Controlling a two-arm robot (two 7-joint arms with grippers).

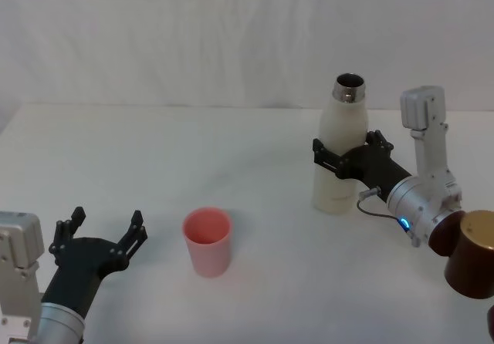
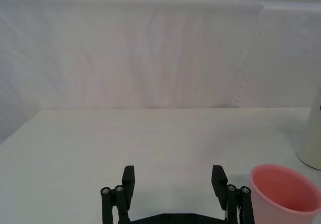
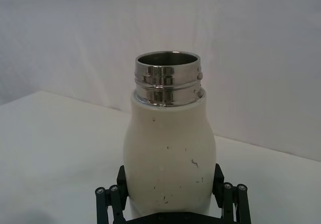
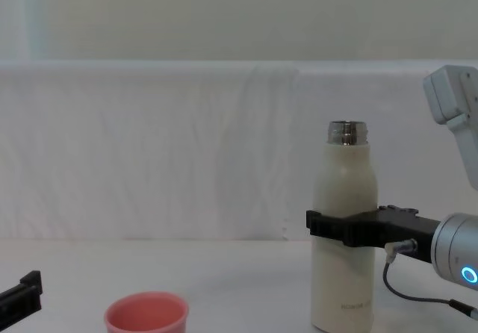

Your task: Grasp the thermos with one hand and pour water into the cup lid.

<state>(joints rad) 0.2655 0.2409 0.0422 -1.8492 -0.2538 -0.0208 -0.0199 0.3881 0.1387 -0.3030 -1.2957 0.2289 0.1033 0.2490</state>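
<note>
In the head view, the thermos is seen standing upright on the white desk, its steel neck uncapped, and the right tool is wrapped around its mid-body, the black fingers pressed against both sides so that the bottle is pinched between them. The cup lid is set well apart from that tool, toward the robot's left and nearer the robot, mouth up. The left tool is held low just beside the cup lid on the robot's left, its fingers spread with nothing between them. A brown cylindrical joint cover is seen in front of the right tool's wrist. In the left wrist view, the left tool is shown spread over bare desk, the cup lid close beside one finger and an edge of the thermos farther off; a white draped backdrop is seen behind. In the right wrist view, the thermos is held between the right tool's fingers, and small dark specks are seen on its shell. In the chest view, the right tool is clamped around the thermos, which rests on the desk; small grey lettering near its base cannot be read. The cup lid is placed well to the left of that tool, and a tip of the left tool is seen at the edge.
</note>
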